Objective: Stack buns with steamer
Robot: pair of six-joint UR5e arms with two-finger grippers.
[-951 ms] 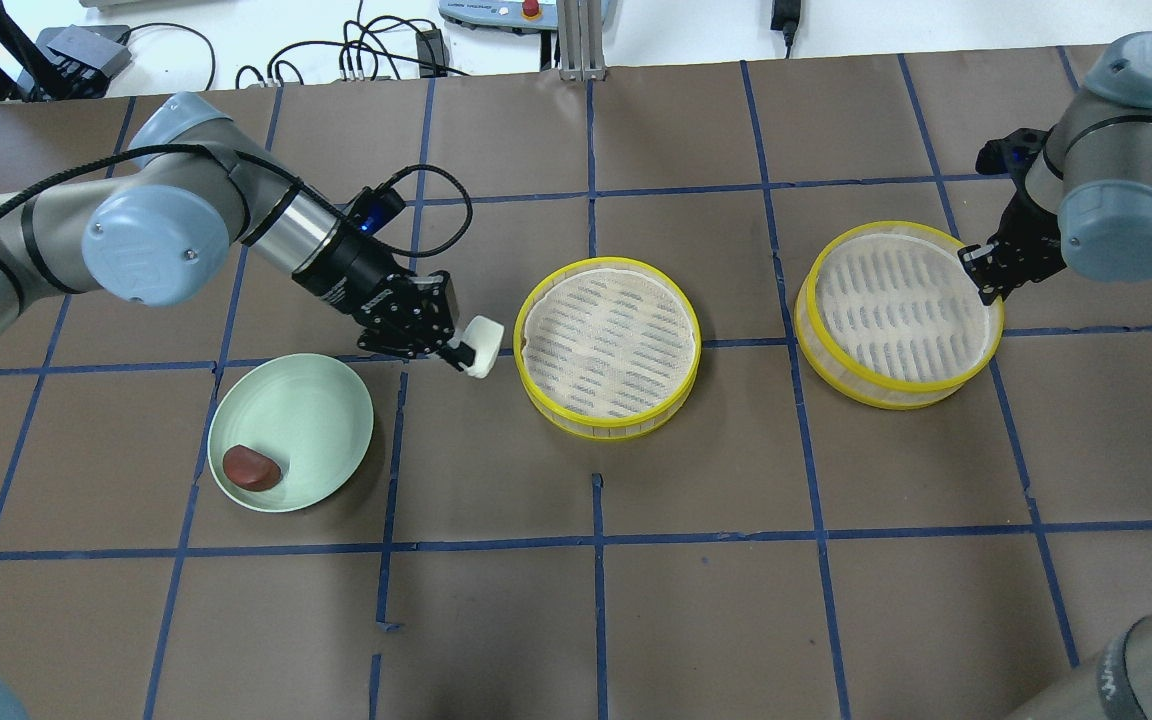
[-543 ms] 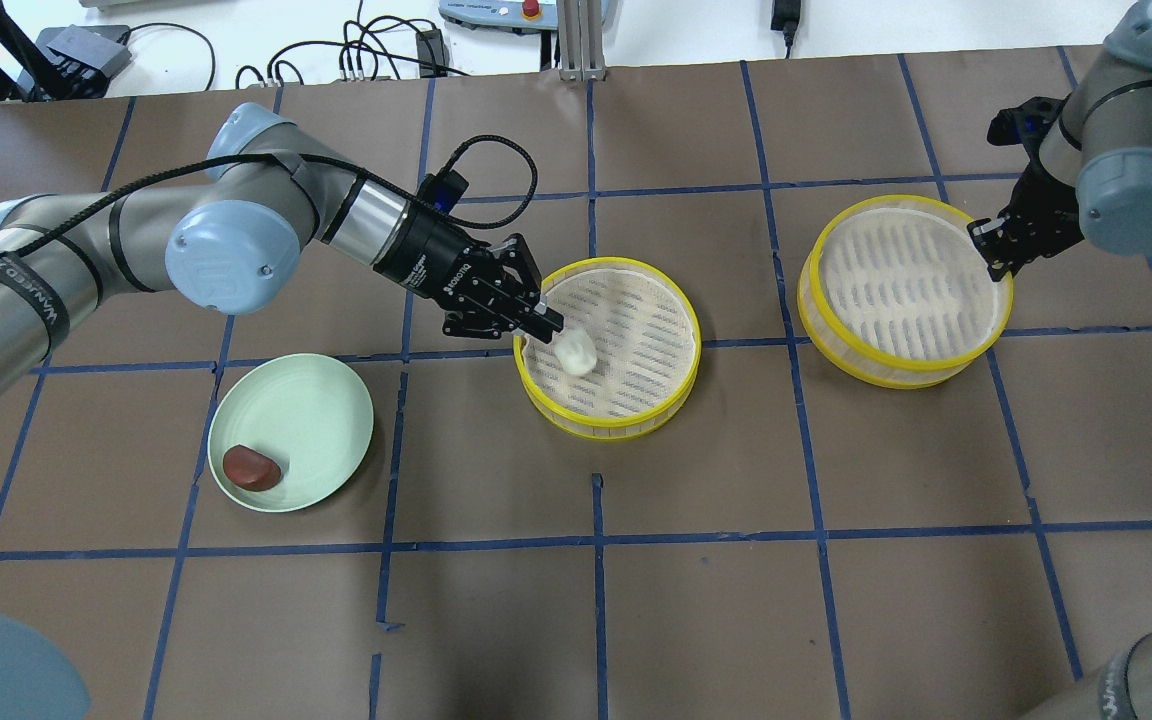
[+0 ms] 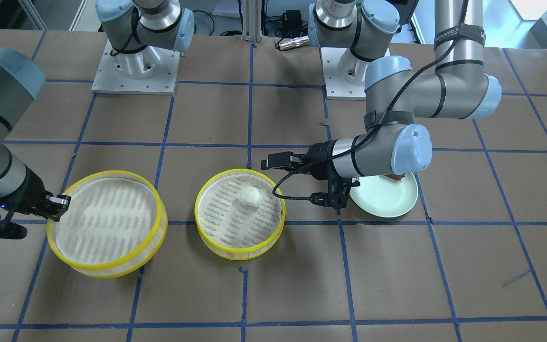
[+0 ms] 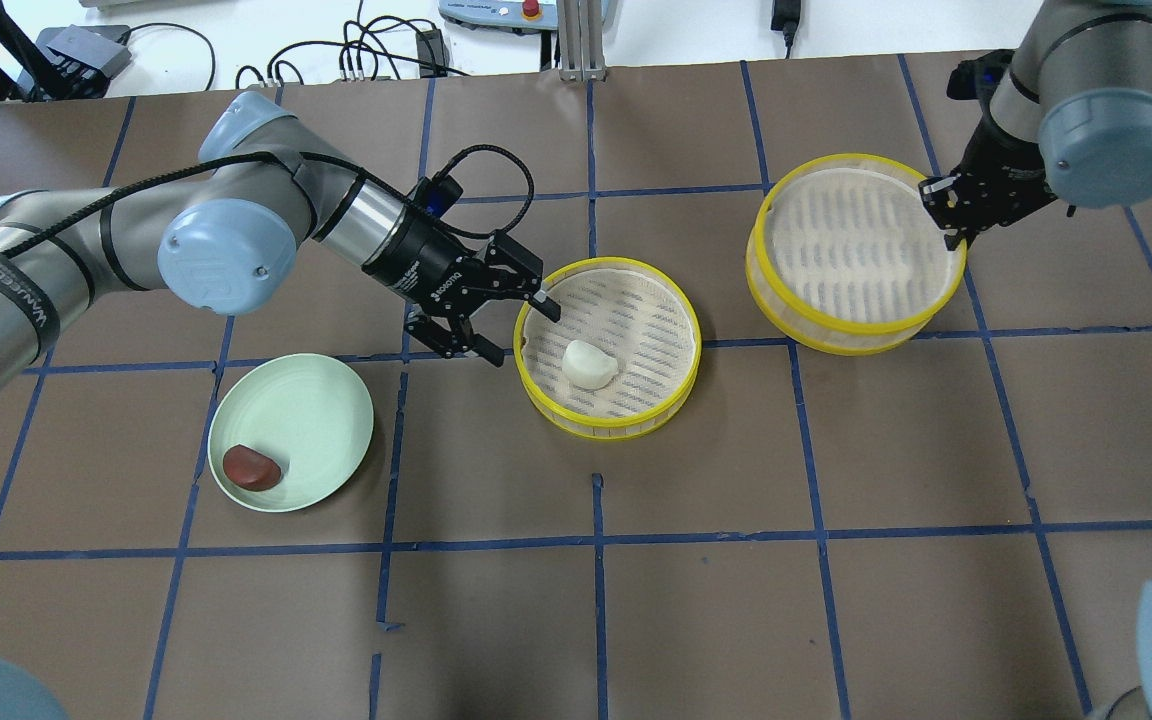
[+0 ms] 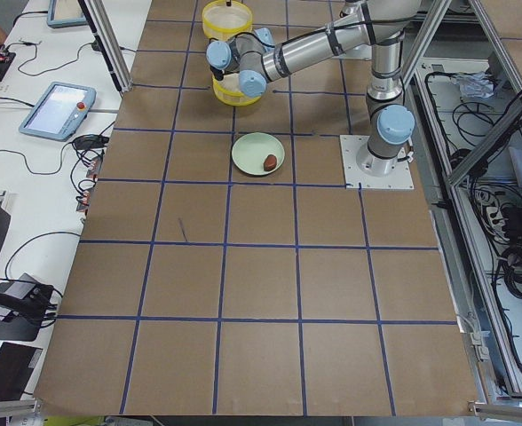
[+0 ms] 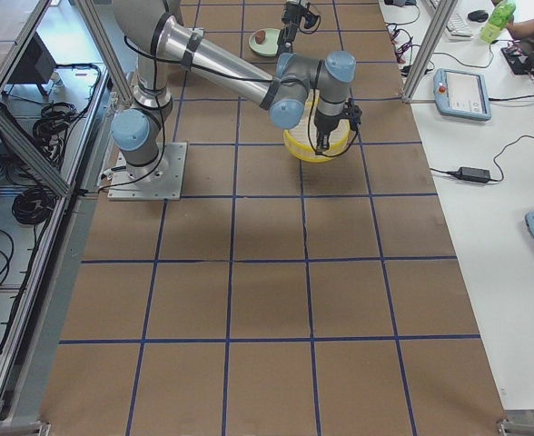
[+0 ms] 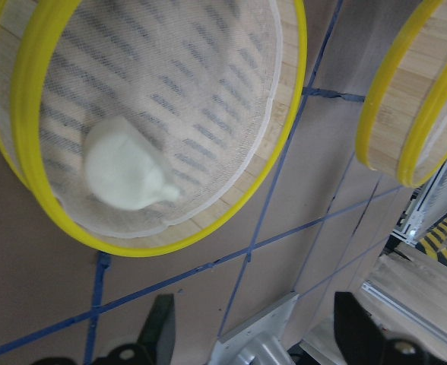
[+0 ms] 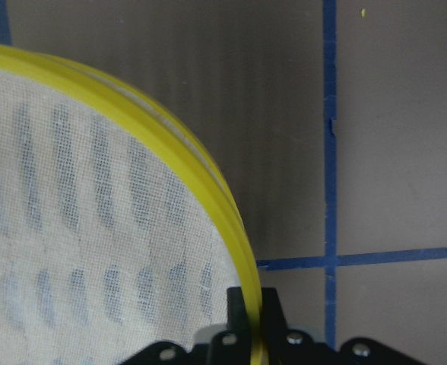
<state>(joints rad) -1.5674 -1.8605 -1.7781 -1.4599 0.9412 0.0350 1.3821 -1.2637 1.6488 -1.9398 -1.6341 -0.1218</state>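
The white bun [image 4: 589, 364] lies alone in the middle steamer tray [image 4: 696, 340], left of its centre; it also shows in the left wrist view [image 7: 128, 173]. My left gripper [image 4: 520, 333] is open and empty at that tray's left rim, apart from the bun. The dark reddish-brown bun [image 4: 252, 467] lies on the pale green plate [image 4: 316, 400]. My right gripper [image 4: 944, 218] is shut on the right rim of the second steamer tray [image 4: 762, 262]. In the right wrist view the fingers [image 8: 271, 308] clamp the yellow rim [image 8: 170, 144].
The brown table bears a blue tape grid. Cables and devices lie past the far edge [image 4: 386, 50]. In the front-facing view my left arm [image 3: 387, 152] hides part of the plate's far side.
My left gripper let go of the white bun in the middle tray and opened. My right gripper carried the second tray left and farther away.
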